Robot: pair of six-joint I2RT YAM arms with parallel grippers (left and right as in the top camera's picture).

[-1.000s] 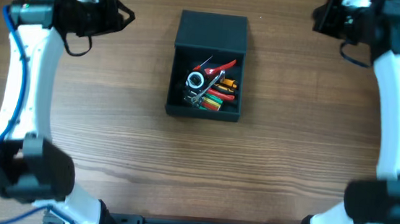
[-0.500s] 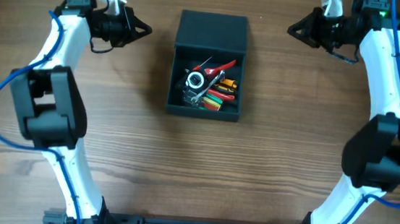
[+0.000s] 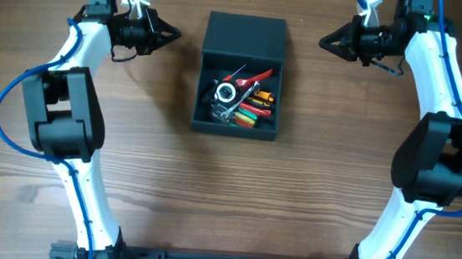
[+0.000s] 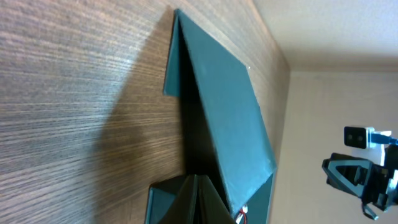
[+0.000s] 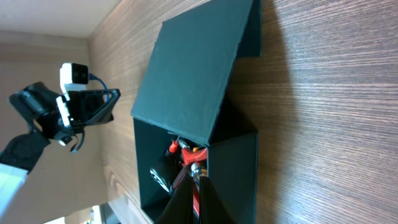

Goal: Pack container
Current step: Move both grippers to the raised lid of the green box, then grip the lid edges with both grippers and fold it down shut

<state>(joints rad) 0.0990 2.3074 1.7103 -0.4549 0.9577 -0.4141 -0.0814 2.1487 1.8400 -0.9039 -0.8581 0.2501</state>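
Note:
The container (image 3: 235, 126) is a dark teal-grey box in the middle of the table. Its hinged lid (image 3: 246, 35) is open at the far side and leans up at an angle in both wrist views. Inside lie red-handled pliers (image 3: 257, 76), a white ring-shaped roll (image 3: 227, 91) and coloured screwdrivers (image 3: 256, 111). My left gripper (image 3: 174, 34) is shut and empty, just left of the lid (image 4: 227, 106), tips pointing at it. My right gripper (image 3: 322, 42) is shut and empty, right of the lid (image 5: 196, 68), pointing at the box (image 5: 233, 168).
Bare wood-grain table surrounds the box. The right arm (image 4: 364, 180) shows beyond the lid in the left wrist view. The left arm (image 5: 68, 106) shows past the lid in the right wrist view. Both arm bases stand at the near edge.
Both arms have swung inward, bringing their tips close to the lid from either side. The left gripper has closed fully. The container has not moved.

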